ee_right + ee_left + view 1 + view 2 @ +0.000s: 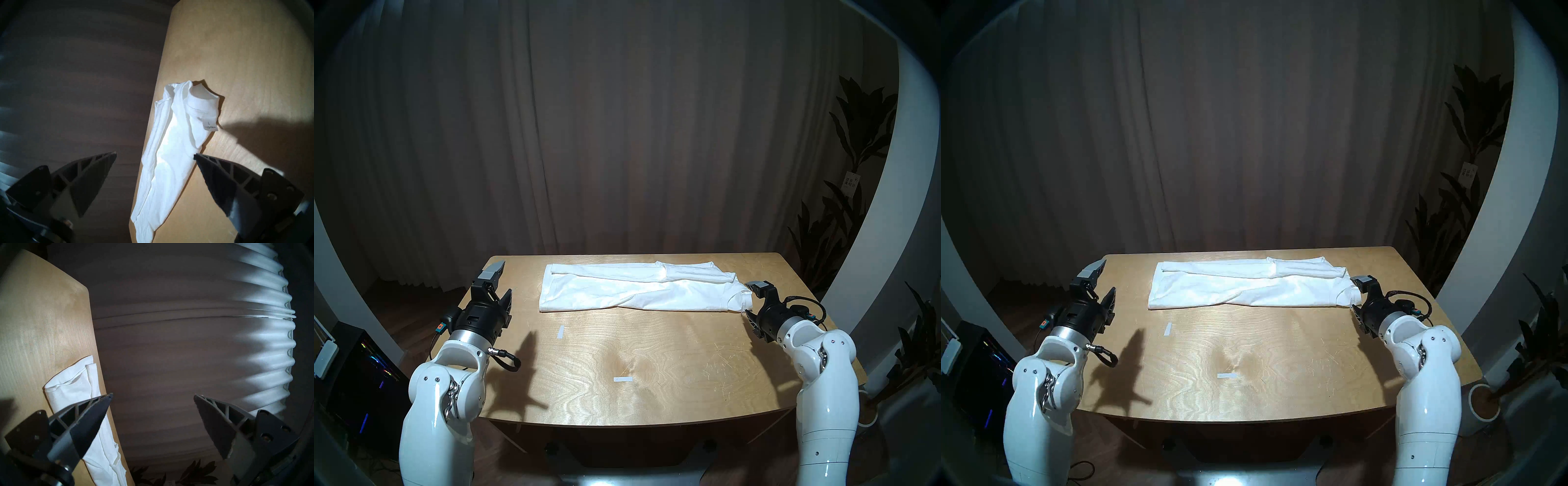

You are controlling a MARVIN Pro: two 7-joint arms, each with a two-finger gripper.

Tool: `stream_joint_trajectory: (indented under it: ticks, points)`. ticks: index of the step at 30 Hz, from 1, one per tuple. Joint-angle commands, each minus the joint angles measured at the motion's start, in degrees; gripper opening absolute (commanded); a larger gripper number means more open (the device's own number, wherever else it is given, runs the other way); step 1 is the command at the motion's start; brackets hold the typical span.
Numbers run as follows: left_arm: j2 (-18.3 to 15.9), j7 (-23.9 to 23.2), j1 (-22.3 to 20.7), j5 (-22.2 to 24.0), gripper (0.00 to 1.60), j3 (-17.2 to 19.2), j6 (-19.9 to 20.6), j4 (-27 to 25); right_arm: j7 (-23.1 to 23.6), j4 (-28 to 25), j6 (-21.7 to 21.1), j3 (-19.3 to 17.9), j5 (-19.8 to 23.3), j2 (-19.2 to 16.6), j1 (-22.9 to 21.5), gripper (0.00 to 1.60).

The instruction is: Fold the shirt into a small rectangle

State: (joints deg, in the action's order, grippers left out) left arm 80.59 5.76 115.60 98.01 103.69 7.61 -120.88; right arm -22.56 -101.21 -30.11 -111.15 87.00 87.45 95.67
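Head stereo left view: we see both arms raised over the table [653, 356], one at each side edge. Our left gripper [504, 281] points roughly level toward the far left corner, jaws spread wide, nothing between them. Left wrist view confirms this: both fingers [88, 422] stand well apart with only curtain [186, 344] behind the gap.

Our right gripper [750, 298] tilts slightly downward near the right edge, just beside the collar end of the shirt [636, 288]. Its jaws are also wide apart and empty; in the right wrist view the fingers [220, 179] frame the cloth without touching it, as far as we can tell.

No containers on the table.

Shirt: white, lying flat along the far edge as a long narrow band running left to right. Sides appear folded inward, a sleeve fold lying on top toward the right. Collar with a size tag [209, 126] marked L faces the right edge; the hem end faces left. Surface is wrinkled. Two small white tape strips [560, 332] sit on bare wood nearer us.
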Motion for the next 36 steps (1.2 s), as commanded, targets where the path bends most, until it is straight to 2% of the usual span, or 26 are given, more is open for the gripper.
stream_joint_trajectory:
  ticks: [1,8,14,22,36]
  points:
    - [0.64,1.93,0.80,-3.10,1.60,0.28,-2.78,-2.58,7.17,2.94,6.54,1.50,-5.54,0.43,-3.22,1.60]
    - [-0.01,4.17,-2.19,-2.93,1.60,-0.81,-1.95,-0.49,12.06,2.68,8.94,0.94,-7.50,0.50,-0.17,1.60]
    - [-0.98,7.41,-4.15,-3.05,1.60,-2.10,-1.19,0.26,11.62,3.01,10.00,-0.43,-7.32,1.54,1.07,1.60]
    - [-1.02,11.88,-7.40,-3.16,1.60,-2.63,-1.59,0.63,11.39,7.31,11.38,-0.79,-7.88,1.27,-2.55,1.60]
    - [-0.47,16.09,-9.95,-4.52,1.60,-4.88,-3.11,1.20,11.25,15.94,12.50,1.85,-11.01,-1.01,-9.07,1.60]
